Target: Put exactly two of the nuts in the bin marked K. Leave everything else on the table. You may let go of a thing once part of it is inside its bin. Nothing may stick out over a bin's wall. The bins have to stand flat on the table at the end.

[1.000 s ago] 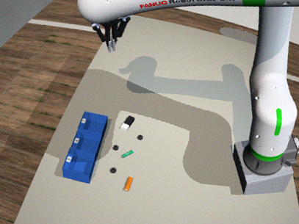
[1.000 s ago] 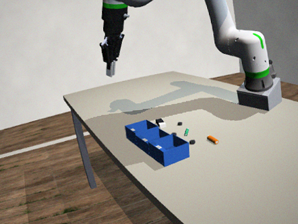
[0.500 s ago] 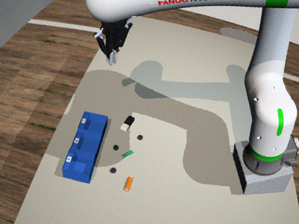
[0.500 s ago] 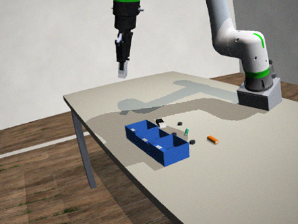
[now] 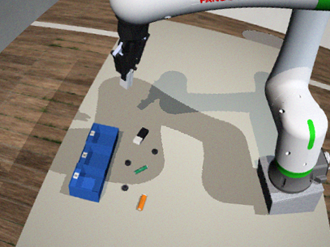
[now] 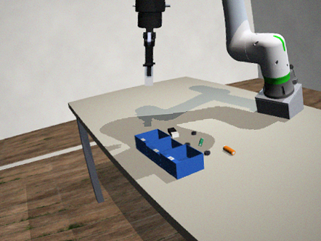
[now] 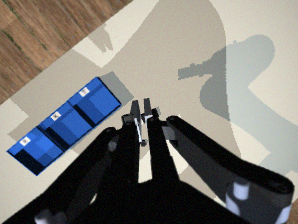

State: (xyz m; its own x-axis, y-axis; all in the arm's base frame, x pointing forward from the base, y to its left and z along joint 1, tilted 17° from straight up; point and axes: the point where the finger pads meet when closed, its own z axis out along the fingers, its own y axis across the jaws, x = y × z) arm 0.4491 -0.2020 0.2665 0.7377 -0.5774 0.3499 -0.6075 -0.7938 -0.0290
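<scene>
Three small dark round nuts lie on the table: one nut (image 5: 155, 151) (image 6: 193, 133) nearest the black-and-white block, one nut (image 5: 127, 163) (image 6: 187, 144) close beside the bins, and one nut (image 5: 124, 188) (image 6: 207, 152) toward the orange cylinder. The K bin (image 5: 97, 159) (image 6: 167, 145) (image 7: 67, 124) is the middle one of three joined blue bins; its label is readable in the wrist view. No nut shows in it. My gripper (image 5: 126, 85) (image 6: 149, 83) (image 7: 142, 108) is shut with nothing visible between its fingertips. It hangs high above the table, beyond the far end of the bins.
A black-and-white block (image 5: 141, 136) (image 6: 173, 132), a green piece (image 5: 140, 170) (image 6: 201, 142) and an orange cylinder (image 5: 142, 203) (image 6: 229, 150) lie beside the nuts. The outer blue bins (image 5: 104, 132) (image 5: 87, 183) flank the K bin. The table edge runs close behind the labelled side.
</scene>
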